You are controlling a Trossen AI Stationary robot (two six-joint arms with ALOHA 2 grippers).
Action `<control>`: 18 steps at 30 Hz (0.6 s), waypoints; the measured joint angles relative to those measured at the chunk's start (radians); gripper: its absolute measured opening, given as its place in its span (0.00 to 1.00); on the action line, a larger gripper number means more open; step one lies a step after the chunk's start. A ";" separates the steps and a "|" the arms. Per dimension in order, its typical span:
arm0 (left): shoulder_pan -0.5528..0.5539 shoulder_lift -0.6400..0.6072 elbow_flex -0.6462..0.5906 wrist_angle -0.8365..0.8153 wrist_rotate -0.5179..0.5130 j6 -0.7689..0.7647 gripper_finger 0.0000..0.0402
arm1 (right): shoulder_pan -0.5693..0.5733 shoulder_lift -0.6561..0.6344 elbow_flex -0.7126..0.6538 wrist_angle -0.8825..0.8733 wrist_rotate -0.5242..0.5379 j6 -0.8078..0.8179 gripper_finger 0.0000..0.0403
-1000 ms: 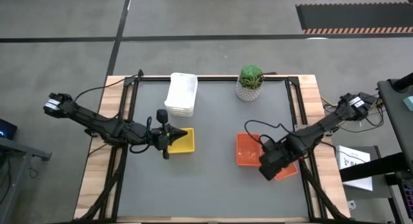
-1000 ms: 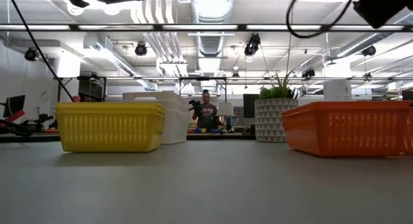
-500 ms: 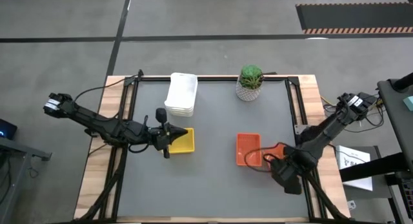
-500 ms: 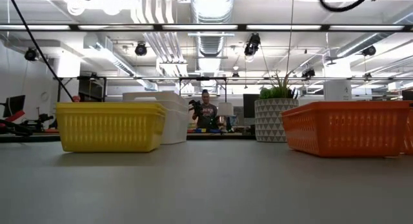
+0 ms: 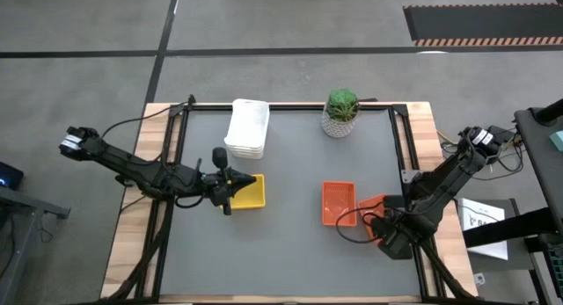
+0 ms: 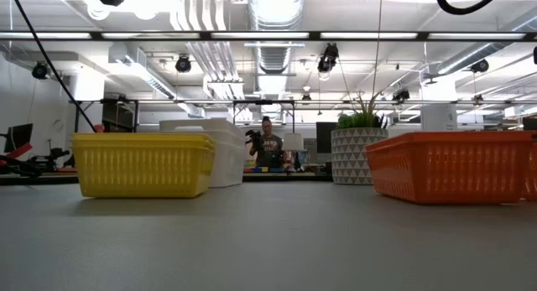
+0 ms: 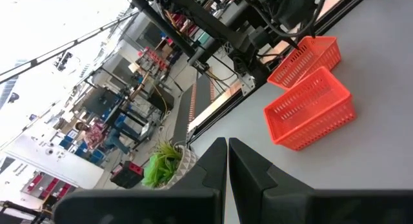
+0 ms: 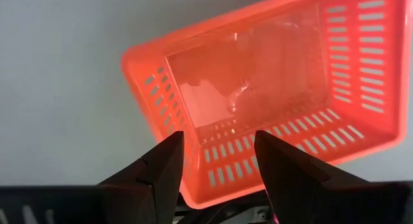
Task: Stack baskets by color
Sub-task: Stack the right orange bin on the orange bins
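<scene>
High view, baskets: a white stack [image 5: 247, 127] is seen at the table's [image 5: 281, 261] far edge, left of centre; its count cannot be told from above. One yellow stack [image 5: 248, 192] lies left of centre. Two orange baskets are seen right of centre: one [image 5: 339, 204] in full, a second [image 5: 371, 206] just beside it, partly covered by the right arm.
High view, plant: one green plant in a white patterned pot [image 5: 340, 112] stands at the far edge, right of the white stack.
High view, left gripper [image 5: 230, 189]: held at the yellow stack's left edge, fingers pressed together, nothing gripped.
High view, right gripper [image 5: 376, 219]: poised over the second orange basket, near the table's right side.
Low view: one yellow stack [image 6: 143, 163] is shown at left, the white stack [image 6: 220, 150] behind it, the potted plant [image 6: 361, 148] right of centre, and an orange basket [image 6: 448, 166] at right. One person [image 6: 268, 147] is seen far off in the room beyond.
Left wrist view: two dark fingers [image 7: 208, 169] are shown closed on each other. Two orange baskets [image 7: 313, 109] [image 7: 308, 50] and the plant [image 7: 164, 164] lie ahead.
Right wrist view: the fingers [image 8: 162, 163] are partly open and empty, above one orange basket [image 8: 271, 95], which rests on the table.
</scene>
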 joint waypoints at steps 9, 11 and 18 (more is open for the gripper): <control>0.000 0.000 -0.001 0.003 0.000 0.000 0.00 | 0.009 0.000 0.000 0.014 -0.122 -0.029 0.45; 0.000 0.000 -0.001 0.004 0.000 0.000 0.00 | 0.012 0.000 0.000 0.016 -0.115 -0.037 0.46; 0.000 0.000 -0.001 0.004 0.000 0.000 0.00 | 0.011 0.000 -0.028 0.130 -0.114 -0.038 0.44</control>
